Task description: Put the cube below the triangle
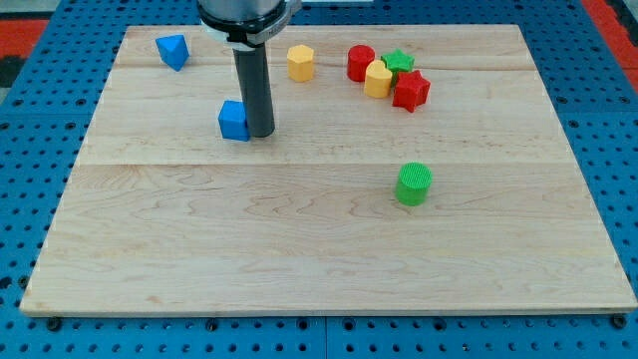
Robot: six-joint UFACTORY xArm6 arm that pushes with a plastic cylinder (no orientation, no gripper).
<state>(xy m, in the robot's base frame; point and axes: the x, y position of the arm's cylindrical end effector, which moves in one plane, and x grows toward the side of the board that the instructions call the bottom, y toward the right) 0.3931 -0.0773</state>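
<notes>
A blue cube [233,121] lies on the wooden board [319,259] left of the middle, in the upper half. A blue triangle block [172,50] lies near the board's top left corner, up and to the left of the cube. My tip [261,133] rests on the board right against the cube's right side. The dark rod rises from there to the arm at the view's top.
A yellow hexagon block [300,62] lies at top centre. To its right is a cluster: a red cylinder [360,63], a yellow block [378,79], a green star [399,61] and a red star [410,91]. A green cylinder [413,184] stands right of centre.
</notes>
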